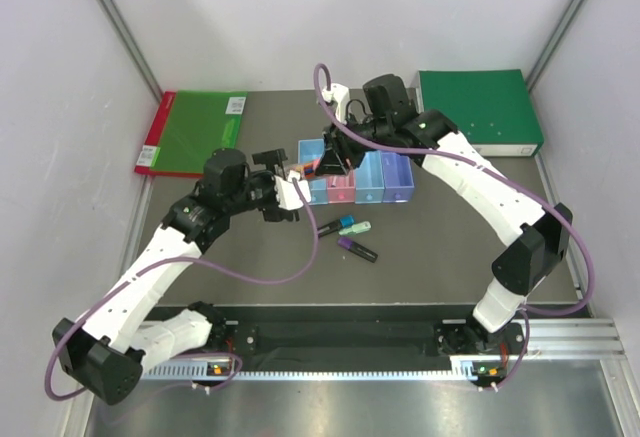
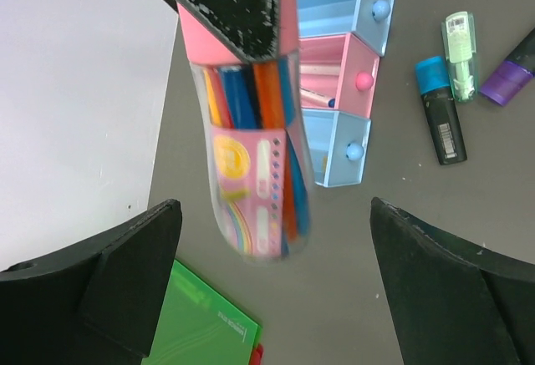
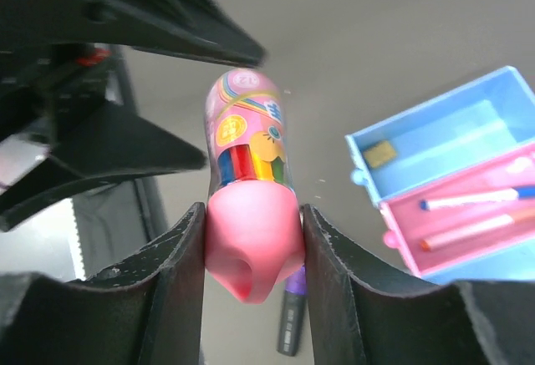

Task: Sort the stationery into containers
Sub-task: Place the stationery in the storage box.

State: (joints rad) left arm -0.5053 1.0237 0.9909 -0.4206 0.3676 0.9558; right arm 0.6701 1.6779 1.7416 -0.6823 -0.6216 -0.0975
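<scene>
Right wrist view: the pink-capped tube (image 3: 248, 206) was clamped at its cap by the right tool (image 3: 251, 252), raised above the surface (image 3: 376, 56) beside the light blue bin (image 3: 435, 135). The left tool (image 2: 272, 281) was spread wide around the tube's lower end, untouched. Three markers (image 1: 350, 237) were left near the bins.

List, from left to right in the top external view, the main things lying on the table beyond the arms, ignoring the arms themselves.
Green folder → light blue bin → pink bin → blue bin → purple-blue bin → dark green binder.
</scene>
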